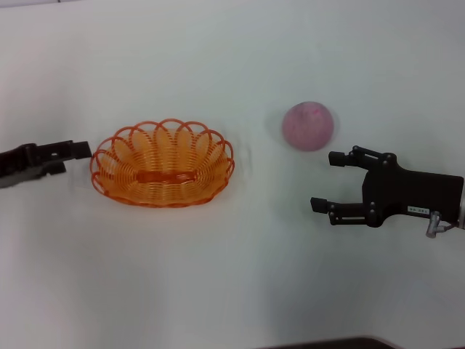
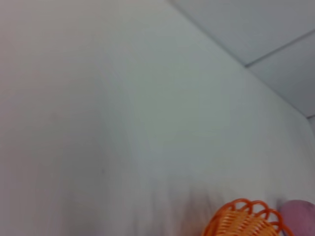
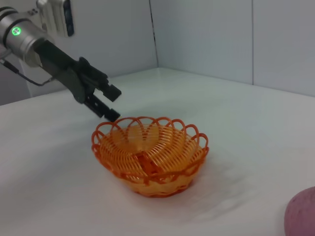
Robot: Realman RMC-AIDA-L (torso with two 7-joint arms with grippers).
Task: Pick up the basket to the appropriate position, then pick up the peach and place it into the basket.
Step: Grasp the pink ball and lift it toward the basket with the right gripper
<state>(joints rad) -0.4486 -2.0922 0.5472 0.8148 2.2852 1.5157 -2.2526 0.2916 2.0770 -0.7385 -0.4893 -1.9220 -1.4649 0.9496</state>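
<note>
The orange openwork basket (image 1: pixel 215 157) stands empty on the white table, left of centre. It also shows in the right wrist view (image 3: pixel 150 156) and partly in the left wrist view (image 2: pixel 244 220). The dusty-pink peach (image 1: pixel 308 125) lies on the table to the basket's right, apart from it; it shows at the frame edge in the right wrist view (image 3: pixel 302 216) and the left wrist view (image 2: pixel 299 215). My left gripper (image 1: pixel 76 158) is open, just outside the basket's left rim, also seen in the right wrist view (image 3: pixel 111 103). My right gripper (image 1: pixel 327 182) is open and empty, in front of the peach and to its right.
The white table (image 1: pixel 232 276) spreads all around the basket and peach. A pale wall (image 3: pixel 206 34) rises behind the table's far edge. A dark strip (image 1: pixel 327 344) marks the table's front edge.
</note>
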